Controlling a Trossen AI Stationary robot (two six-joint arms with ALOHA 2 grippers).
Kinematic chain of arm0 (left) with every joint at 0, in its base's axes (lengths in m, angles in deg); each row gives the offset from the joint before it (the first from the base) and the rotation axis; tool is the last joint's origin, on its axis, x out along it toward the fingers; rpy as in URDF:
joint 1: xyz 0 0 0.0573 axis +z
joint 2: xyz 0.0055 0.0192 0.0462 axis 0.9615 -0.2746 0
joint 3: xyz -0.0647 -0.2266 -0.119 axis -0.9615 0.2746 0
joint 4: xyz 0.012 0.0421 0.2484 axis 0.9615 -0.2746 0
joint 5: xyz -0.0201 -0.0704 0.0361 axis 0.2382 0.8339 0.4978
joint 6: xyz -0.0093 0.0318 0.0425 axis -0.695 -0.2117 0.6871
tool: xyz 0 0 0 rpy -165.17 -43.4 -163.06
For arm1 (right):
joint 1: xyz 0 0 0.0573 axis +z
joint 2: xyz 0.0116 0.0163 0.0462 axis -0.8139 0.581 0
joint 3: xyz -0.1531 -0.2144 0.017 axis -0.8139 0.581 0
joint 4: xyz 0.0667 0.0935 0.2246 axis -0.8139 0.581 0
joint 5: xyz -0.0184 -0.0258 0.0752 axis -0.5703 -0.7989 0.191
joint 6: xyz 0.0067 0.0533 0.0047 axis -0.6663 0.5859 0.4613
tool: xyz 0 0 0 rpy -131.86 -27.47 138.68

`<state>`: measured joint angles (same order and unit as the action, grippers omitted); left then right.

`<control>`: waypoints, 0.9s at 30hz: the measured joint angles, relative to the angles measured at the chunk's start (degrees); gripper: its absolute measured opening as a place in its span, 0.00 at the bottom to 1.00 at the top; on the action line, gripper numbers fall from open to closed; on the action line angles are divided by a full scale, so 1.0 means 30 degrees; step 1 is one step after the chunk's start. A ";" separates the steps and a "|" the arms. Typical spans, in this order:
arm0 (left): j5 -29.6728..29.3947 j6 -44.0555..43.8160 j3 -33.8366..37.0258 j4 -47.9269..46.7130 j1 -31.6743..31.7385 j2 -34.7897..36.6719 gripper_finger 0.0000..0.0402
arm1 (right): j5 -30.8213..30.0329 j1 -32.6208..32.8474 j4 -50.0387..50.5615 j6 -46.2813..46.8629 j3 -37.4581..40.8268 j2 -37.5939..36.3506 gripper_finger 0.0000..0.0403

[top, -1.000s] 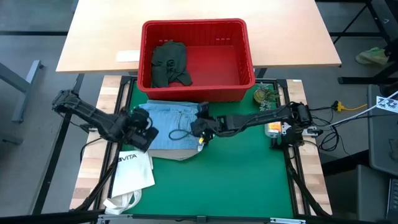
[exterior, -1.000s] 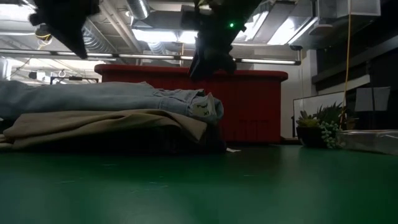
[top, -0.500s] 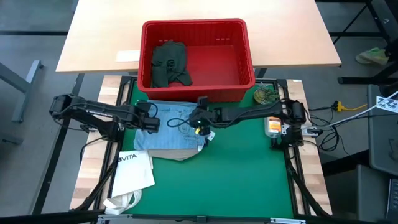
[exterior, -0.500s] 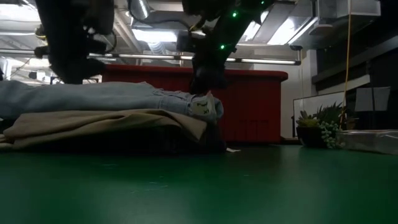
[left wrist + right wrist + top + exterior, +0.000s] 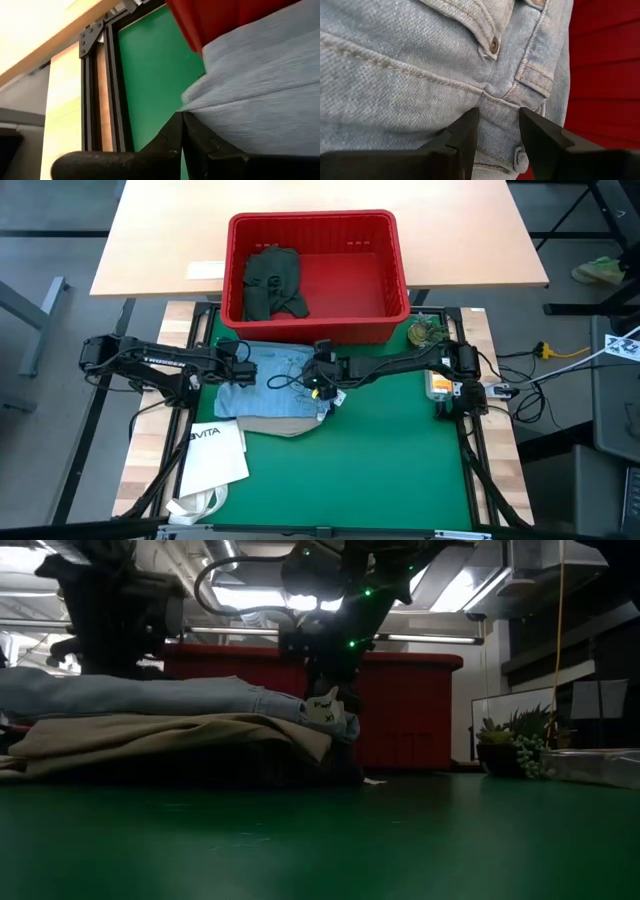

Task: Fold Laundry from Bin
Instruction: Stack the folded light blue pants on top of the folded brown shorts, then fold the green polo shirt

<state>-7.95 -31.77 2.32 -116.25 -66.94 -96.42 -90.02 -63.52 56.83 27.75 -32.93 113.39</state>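
The right gripper [image 5: 497, 137] has its two fingers [image 5: 462, 135] a little apart, with a fold of the waistband of the light blue jeans [image 5: 270, 380] between them, near a belt loop and a small metal rivet. The left gripper [image 5: 182, 132] has its fingers pressed fully together; they pinch the edge of the same jeans, on the side away from the right gripper.

The light blue jeans lie folded on top of the khaki trousers [image 5: 290, 423], and this pile, with a dark piece under the trousers, is on the green mat [image 5: 400, 460] just in front of the red bin [image 5: 395, 275]. Inside the bin, at its left end, lies one dark green piece [image 5: 272, 282].

One white tote bag [image 5: 215, 455] lies in front of the pile, to the left; the letters "VITA" can be read on it. One small potted plant [image 5: 428, 332] stands beside the bin's right front corner.
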 joint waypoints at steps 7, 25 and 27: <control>0.0507 -0.0244 0.1348 0.0407 0.0517 0.0015 0.00 | 0.0159 -0.0029 0.0305 -0.0004 -0.0007 0.0015 0.37; 0.2667 0.2692 -0.3010 -0.5226 -0.0058 0.0124 0.00 | -0.0458 0.0007 0.2516 -0.0305 0.0135 -0.2680 0.37; 0.3083 0.3018 -0.3818 -0.5736 -0.0501 0.0124 0.00 | -0.0146 0.0007 0.3423 -0.0299 0.0131 -0.3114 0.37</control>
<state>1.30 -22.72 -9.13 -133.45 -68.45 -96.05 -90.46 -63.50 67.10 26.85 -32.54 104.05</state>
